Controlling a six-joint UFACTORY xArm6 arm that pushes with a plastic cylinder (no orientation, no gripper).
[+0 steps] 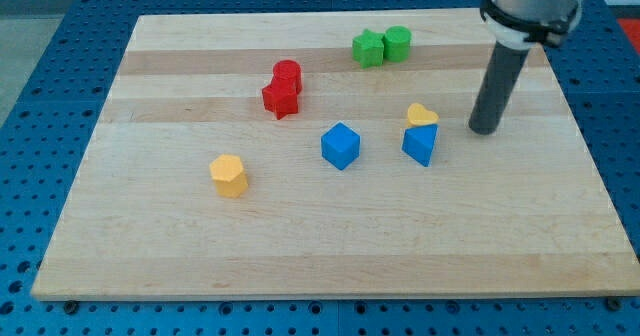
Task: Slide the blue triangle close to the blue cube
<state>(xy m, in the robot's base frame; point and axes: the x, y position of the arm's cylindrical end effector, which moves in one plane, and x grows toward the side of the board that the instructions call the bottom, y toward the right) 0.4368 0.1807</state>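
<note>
The blue triangular block is lying just right of the blue cube on the wooden worktop. My tip is standing near the triangle's upper right, apart; there is no gripper.

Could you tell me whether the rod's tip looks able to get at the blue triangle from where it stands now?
Probably yes. My tip stands to the view's right of the blue triangle with bare board between them; the yellow block touches only the triangle's top side.
</note>
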